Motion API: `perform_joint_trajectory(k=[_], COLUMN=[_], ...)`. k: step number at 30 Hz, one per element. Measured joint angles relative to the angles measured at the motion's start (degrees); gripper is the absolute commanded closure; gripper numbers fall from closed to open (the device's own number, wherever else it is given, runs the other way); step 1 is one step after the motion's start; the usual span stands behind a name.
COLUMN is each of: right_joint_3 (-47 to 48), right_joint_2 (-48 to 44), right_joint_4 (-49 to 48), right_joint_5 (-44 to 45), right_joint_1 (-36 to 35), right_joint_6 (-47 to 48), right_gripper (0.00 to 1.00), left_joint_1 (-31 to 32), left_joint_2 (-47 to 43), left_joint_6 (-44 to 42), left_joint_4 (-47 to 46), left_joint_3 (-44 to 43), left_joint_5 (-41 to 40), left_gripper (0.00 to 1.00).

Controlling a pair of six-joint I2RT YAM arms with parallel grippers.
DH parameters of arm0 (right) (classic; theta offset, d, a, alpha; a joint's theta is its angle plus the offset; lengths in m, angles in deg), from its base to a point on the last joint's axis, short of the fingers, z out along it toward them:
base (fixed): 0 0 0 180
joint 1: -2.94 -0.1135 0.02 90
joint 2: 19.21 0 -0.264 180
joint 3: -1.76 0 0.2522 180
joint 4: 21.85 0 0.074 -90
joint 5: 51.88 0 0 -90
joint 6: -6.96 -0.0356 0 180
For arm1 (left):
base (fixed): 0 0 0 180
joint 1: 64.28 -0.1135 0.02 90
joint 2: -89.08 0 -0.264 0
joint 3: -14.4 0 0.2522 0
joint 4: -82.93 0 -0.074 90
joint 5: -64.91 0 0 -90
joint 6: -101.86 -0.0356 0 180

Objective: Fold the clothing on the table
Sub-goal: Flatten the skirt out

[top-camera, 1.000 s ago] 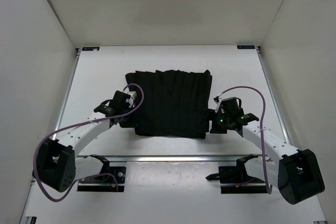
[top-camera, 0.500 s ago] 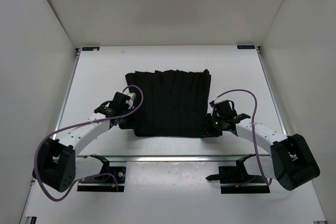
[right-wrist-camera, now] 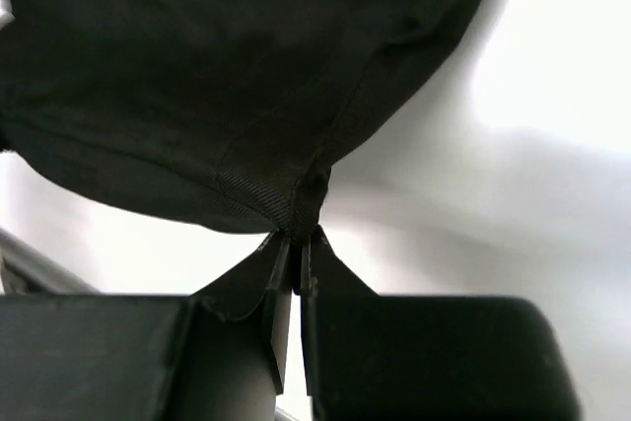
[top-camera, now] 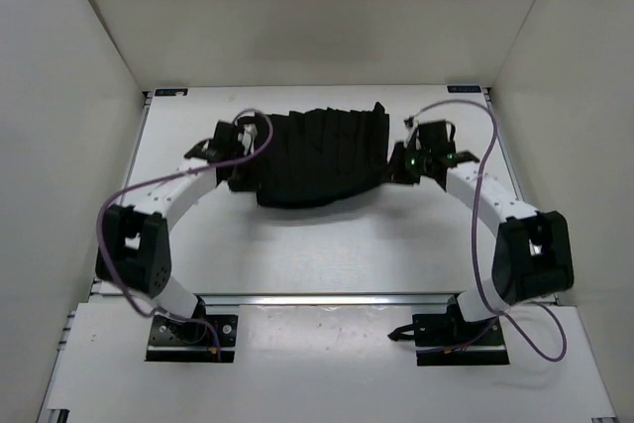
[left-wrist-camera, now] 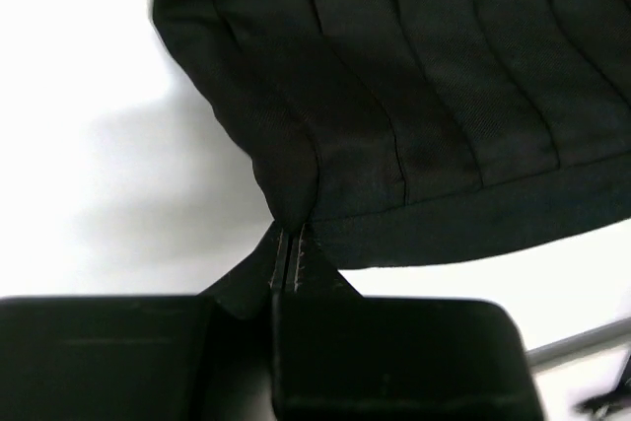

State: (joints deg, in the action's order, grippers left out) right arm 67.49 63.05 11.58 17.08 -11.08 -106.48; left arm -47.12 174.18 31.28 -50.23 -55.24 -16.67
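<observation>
Two corners of the clothing (top-camera: 317,156) are pinched up off the table (top-camera: 327,255), and the black pleated garment sags between them over the far half of the tabletop. The left gripper (left-wrist-camera: 289,261) and right gripper (right-wrist-camera: 293,251) are each clamped tight on a hem corner. Mid-fold, I judge: next, both corners need carrying evenly to the far edge and laying flat.

matt pleated cloth clothing (top-camera: 317,158)
</observation>
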Motion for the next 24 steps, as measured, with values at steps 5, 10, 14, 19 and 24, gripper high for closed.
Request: perform_joint_trajectory(k=[5, 10, 14, 19, 24], right_joint_3=[25.99, 43.8, 35.52, 8.24, -14.12], right_joint_2=[10.27, 10.8, 1.7, -10.19, -24.17], right_joint_4=[3.82, 2.84, -3.13, -6.25, 5.44], right_joint_5=[1.2, 4.07, 5.95, 0.87, 2.34], right_joint_1=[3.34, 5.18, 5.92, 7.41, 1.01], right_joint_6=[5.97, 10.84, 13.0, 10.73, 4.74], right_gripper=[1.0, 1.0, 1.0, 1.0, 1.0], left_joint_1=[-1.42, -1.46, -0.98, 2.03, 9.01], left_joint_2=[13.53, 15.52, 8.11, -4.17, -12.96], left_joint_6=[-3.43, -5.05, -5.88, -5.33, 0.11], left_joint_4=[1.38, -0.66, -7.34, -10.82, -2.32], left_joint_3=[-27.06, -46.49, -43.91, -21.29, 4.59], left_joint_5=[-0.35, -3.54, -4.63, -4.0, -3.19], left_gripper=[1.0, 1.0, 1.0, 1.0, 1.0])
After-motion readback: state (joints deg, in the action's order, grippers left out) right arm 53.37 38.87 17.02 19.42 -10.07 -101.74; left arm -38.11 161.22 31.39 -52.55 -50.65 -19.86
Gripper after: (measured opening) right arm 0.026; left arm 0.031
